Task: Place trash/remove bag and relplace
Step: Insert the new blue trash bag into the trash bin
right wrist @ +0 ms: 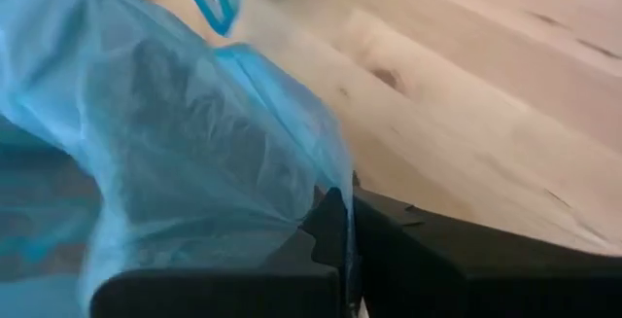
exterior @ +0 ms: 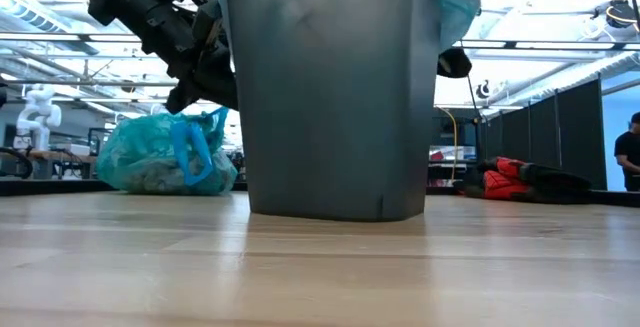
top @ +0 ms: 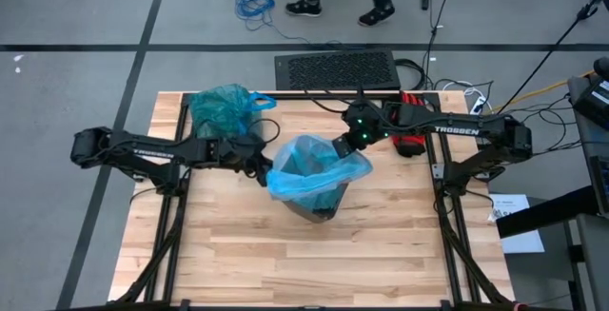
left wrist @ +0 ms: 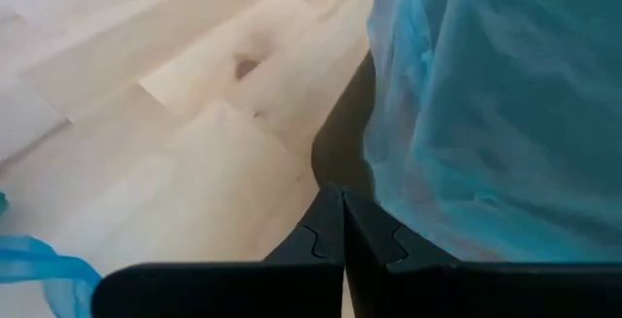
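Both hands pinch the flimsy sky-blue liner (top: pixel 319 170): left hand (top: pixel 265 171) and right hand (top: pixel 344 146) on opposite rims. It looks slippery; grip bunched edges.

Bin (top: pixel 322 206) blocks table (top: pixel 247 263) centre; front boards lie open.

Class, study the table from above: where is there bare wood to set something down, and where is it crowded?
Free: the whole near stretch of the table in front of the bin, and both near corners. Crowded: the far edge, with the teal-green bag at left and the red glove at right, and the middle, where the left gripper and right gripper flank the sky-blue bag.
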Robot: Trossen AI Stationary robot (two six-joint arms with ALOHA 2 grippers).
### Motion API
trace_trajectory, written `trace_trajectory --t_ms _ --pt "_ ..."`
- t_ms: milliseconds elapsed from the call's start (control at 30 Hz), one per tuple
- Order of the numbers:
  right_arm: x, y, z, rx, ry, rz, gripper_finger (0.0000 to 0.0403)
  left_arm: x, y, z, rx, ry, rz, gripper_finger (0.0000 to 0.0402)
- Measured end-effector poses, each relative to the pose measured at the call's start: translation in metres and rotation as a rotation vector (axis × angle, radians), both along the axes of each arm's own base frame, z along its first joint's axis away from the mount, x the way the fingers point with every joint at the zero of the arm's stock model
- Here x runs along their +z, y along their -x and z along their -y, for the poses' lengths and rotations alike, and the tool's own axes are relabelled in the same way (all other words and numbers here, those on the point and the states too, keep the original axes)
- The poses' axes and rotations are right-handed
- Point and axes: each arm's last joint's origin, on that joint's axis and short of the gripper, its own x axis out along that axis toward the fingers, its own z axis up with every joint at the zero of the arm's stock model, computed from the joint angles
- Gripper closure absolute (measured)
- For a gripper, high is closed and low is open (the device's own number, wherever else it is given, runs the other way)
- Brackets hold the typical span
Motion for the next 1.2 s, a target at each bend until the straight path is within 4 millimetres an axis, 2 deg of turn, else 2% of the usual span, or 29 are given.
trace_trajectory --t_ms 167,300,600,733,800,867,933,1067,1200 --pt "0.001 0.005 -0.001 0.010 -0.001 -0.025 0.0391 -0.004 -0.002 0.002 -0.024 0.016 -0.018 0.0402" --pt "0.009 0.011 -0.002 0.009 0.021 0.006 0.0356 -0.004 -0.003 0.002 -0.029 0.018 -0.016 0.0402" --pt "0.040 0.039 0.007 -0.011 0.110 0.123 0.0246 -0.004 -0.003 0.003 -0.047 0.030 -0.014 0.0402" --pt "0.057 0.057 0.015 -0.024 0.164 0.198 0.0218 -0.004 -0.003 0.003 -0.055 0.036 -0.014 0.0402" --pt "0.071 0.062 0.012 0.088 0.232 0.311 0.0213 -0.004 -0.003 0.003 -0.065 0.045 -0.013 0.0402" --pt "0.084 0.064 -0.005 0.290 0.361 0.406 0.0213 -0.004 -0.003 0.004 -0.074 0.051 -0.013 0.0402" --pt "0.091 0.064 -0.026 0.410 0.454 0.450 0.0217 -0.004 -0.003 0.004 -0.075 0.053 -0.012 0.0402" --pt "0.094 0.058 -0.061 0.447 0.527 0.468 0.0229 -0.004 -0.003 0.004 -0.086 0.061 -0.012 0.0402" --pt "0.088 0.042 -0.104 0.500 0.562 0.477 0.0231 -0.005 -0.003 0.004 -0.097 0.055 -0.013 0.0402"
